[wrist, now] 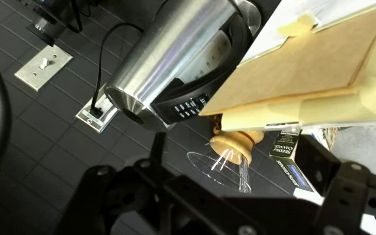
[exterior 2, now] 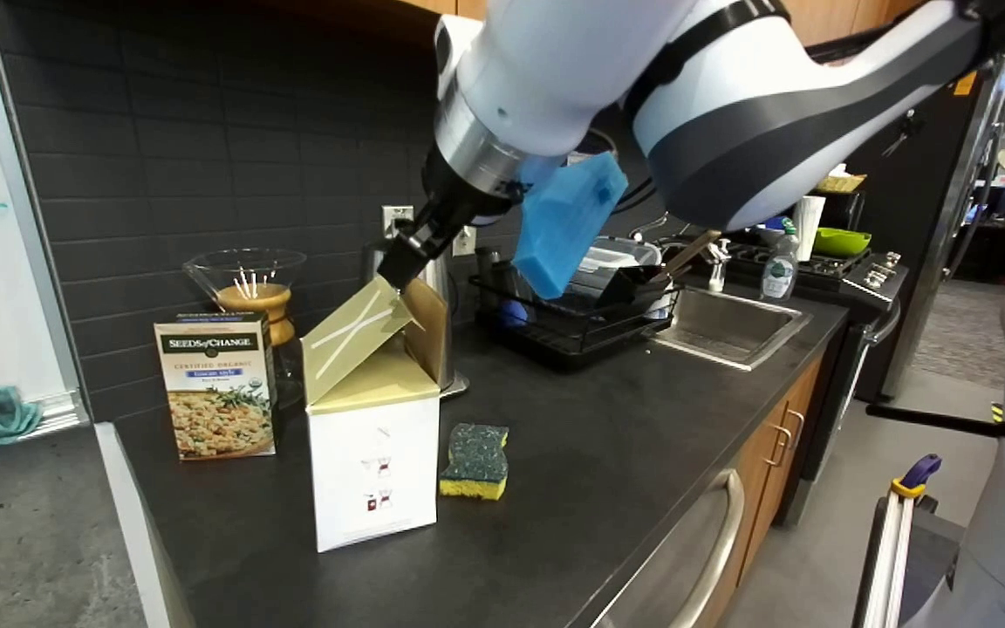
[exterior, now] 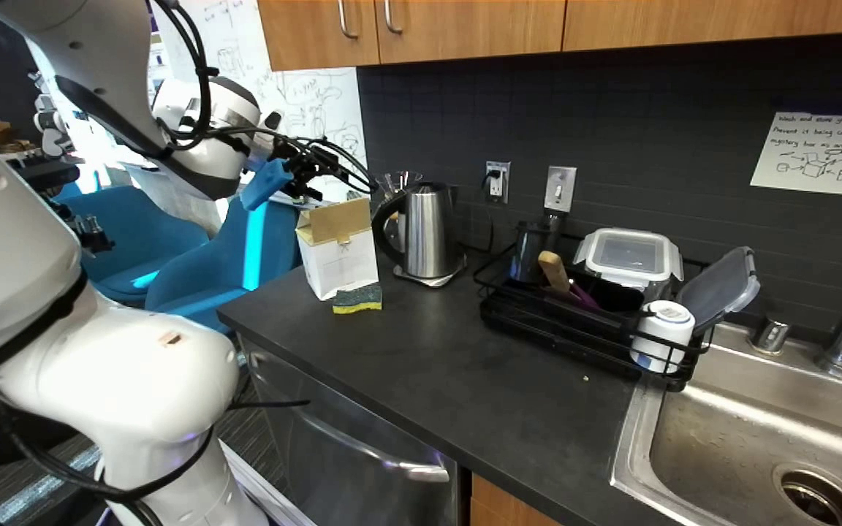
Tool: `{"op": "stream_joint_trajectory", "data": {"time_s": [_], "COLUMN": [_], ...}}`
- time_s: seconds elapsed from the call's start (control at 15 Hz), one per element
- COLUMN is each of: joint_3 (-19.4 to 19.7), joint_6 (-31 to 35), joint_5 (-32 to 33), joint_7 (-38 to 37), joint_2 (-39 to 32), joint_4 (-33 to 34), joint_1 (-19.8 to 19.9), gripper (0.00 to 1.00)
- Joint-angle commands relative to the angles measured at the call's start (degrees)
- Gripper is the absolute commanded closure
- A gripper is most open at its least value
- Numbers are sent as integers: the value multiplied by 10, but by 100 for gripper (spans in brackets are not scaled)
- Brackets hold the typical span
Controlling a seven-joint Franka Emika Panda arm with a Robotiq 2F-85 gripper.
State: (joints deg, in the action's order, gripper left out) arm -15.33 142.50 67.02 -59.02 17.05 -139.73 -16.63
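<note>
A: "Bkgd?"
B: "Dark-grey tiled wall point(exterior: 669, 95), light-brown wooden overhead cabs point(exterior: 465, 29), dark-grey flat bench point(exterior: 435, 372)."
A: "Furn. etc.?"
B: "Blue curved-back chairs point(exterior: 205, 274) + white marked-up whiteboard point(exterior: 311, 88); smooth pale-grey flr point(exterior 2: 825, 541)."

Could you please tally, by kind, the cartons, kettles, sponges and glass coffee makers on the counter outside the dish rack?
Cartons: 2 (open white carton, Seeds of Change carton)
Kettles: 1 (steel kettle)
Sponges: 1 (green-and-yellow sponge)
Coffee makers: 1 (wood-collared glass coffee maker)
Total: 5
</note>
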Motion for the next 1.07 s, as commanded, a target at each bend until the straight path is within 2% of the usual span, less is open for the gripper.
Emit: {"op": "stream_joint_trajectory", "data": {"time_s": [0.0,0.13,0.2,0.27,0.4,0.67,0.93,1.0], "joint_3": [-9,-8,-6,-4,-1,1,-2,-2], "joint_6": [8,5,6,8,16,31,44,47], "joint_5": [0,-8,-13,-15,-15,-20,-34,-43], "joint_7": [20,29,33,35,38,53,76,82], "joint_2": [-29,-39,-44,-50,-60,-82,-105,-111], "joint_4": [40,51,54,54,54,62,77,80], "joint_1": [10,9,10,11,14,19,19,18], "gripper": [0,0,25,26,39,72,100,100]}}
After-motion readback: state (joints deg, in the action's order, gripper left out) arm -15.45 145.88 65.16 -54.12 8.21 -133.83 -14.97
